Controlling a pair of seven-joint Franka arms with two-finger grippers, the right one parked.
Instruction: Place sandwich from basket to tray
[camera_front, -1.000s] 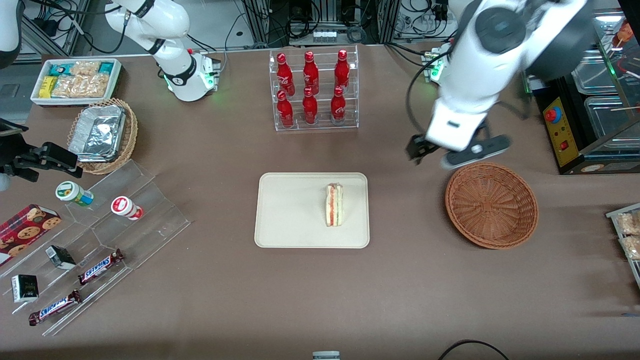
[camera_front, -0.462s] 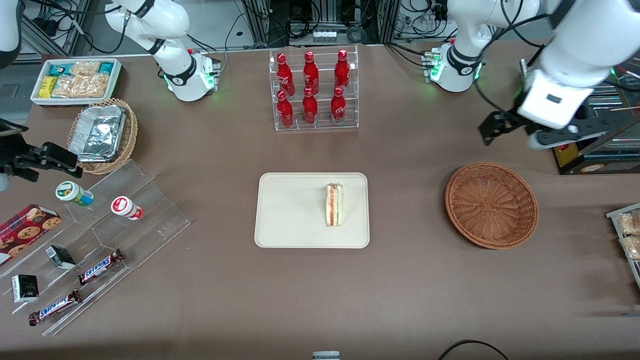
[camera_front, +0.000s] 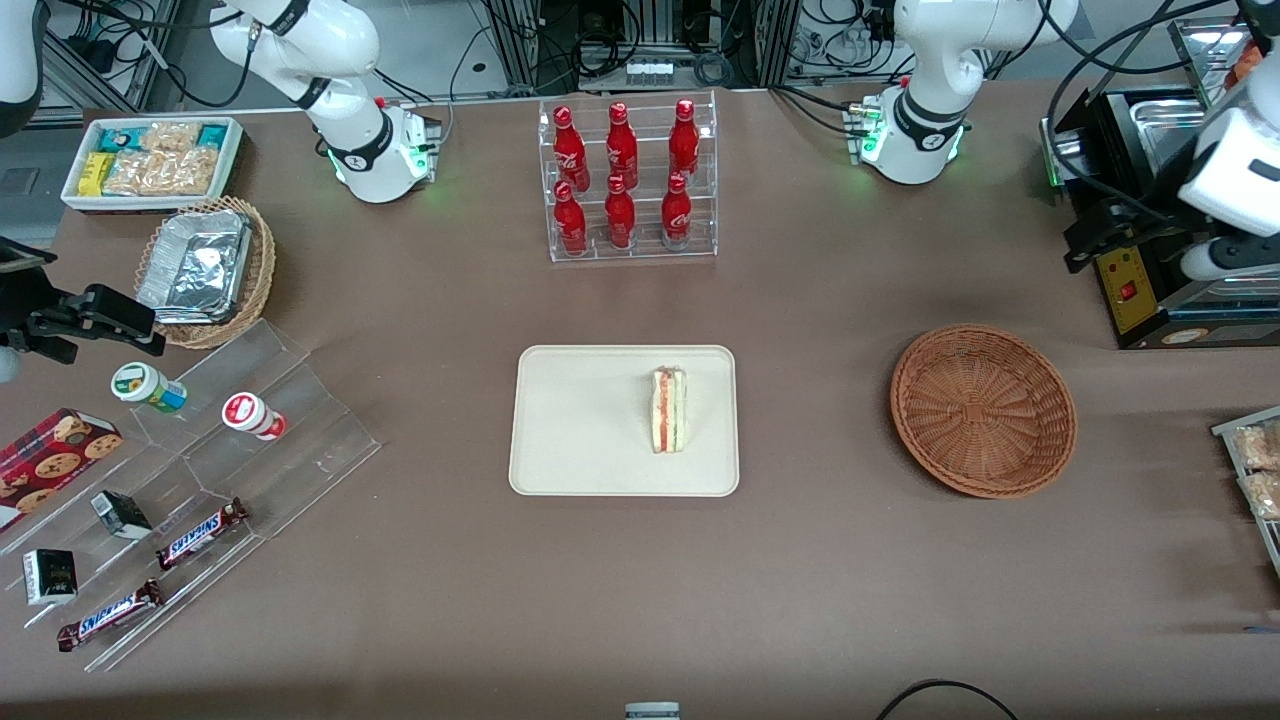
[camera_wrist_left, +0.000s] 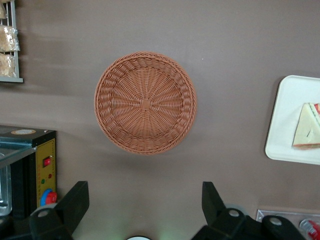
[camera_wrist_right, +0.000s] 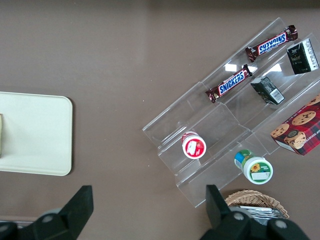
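The sandwich (camera_front: 669, 409) is down on the cream tray (camera_front: 580, 420), lying on its side, filling stripes of pink-red and green showing, toward the tray's three o'clock side as the front camera sees it. The main job looks done: the reddish-brown wicker basket (camera_front: 983, 409) sits empty, its woven floor bare in the wrist view (camera_wrist_left: 145, 102), and nothing else shares the tray with the wedge (camera_wrist_left: 308, 126). The left gripper (camera_front: 1120, 232) hangs high and well apart from both, out at the working arm's end of the table over the black control box (camera_front: 1135, 290), fingers (camera_wrist_left: 74, 202) spread wide with nothing between them. What's left, by my reading, is only for the arm to settle out of the way; the sandwich needs no further handling. Round the table now: at twelve o'clock from the tray, a clear rack of red cola bottles (camera_front: 622, 180); toward the parked arm's end, a white bin of packaged snacks (camera_front: 152, 160), a lighter wicker basket holding foil containers (camera_front: 198, 265), and a stepped acrylic stand (camera_front: 230, 480) carrying Snickers bars (camera_front: 200, 532) and small pots.
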